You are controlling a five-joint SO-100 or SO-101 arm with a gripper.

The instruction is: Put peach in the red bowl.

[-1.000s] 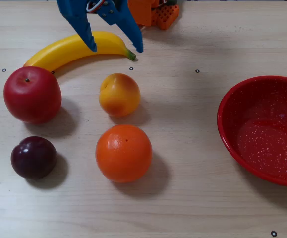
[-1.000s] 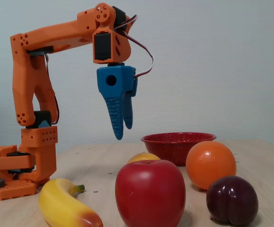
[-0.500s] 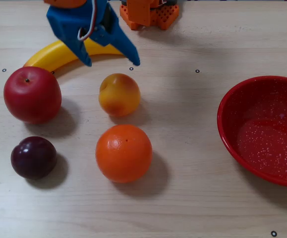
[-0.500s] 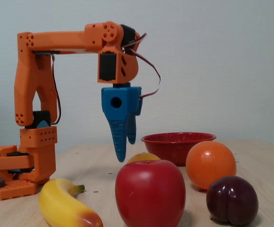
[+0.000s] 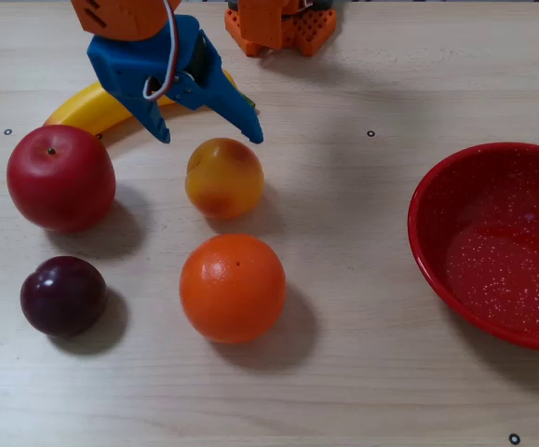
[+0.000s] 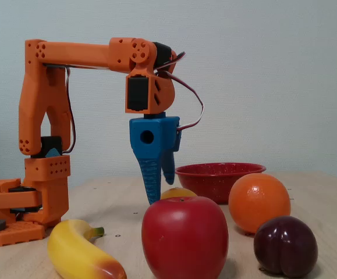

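Observation:
The peach [image 5: 223, 177] is small, yellow-orange with a reddish blush, and lies on the table left of centre. In a fixed view only its top [image 6: 178, 192] shows behind the apple. My blue gripper [image 5: 211, 138] hangs open and empty just above and behind the peach, one fingertip on each side of its far edge, not touching it. From the side the gripper [image 6: 161, 189] points straight down, tips above the table. The red bowl [image 5: 434, 200] is wide, speckled inside, empty, at the right edge; it also shows in a fixed view [image 6: 217, 169].
A red apple [image 5: 60, 177], a dark plum [image 5: 62, 295], an orange [image 5: 232, 287] and a banana [image 5: 87, 107] lie around the peach. The arm's orange base [image 5: 280, 26] stands at the table's back. Bare table lies between peach and bowl.

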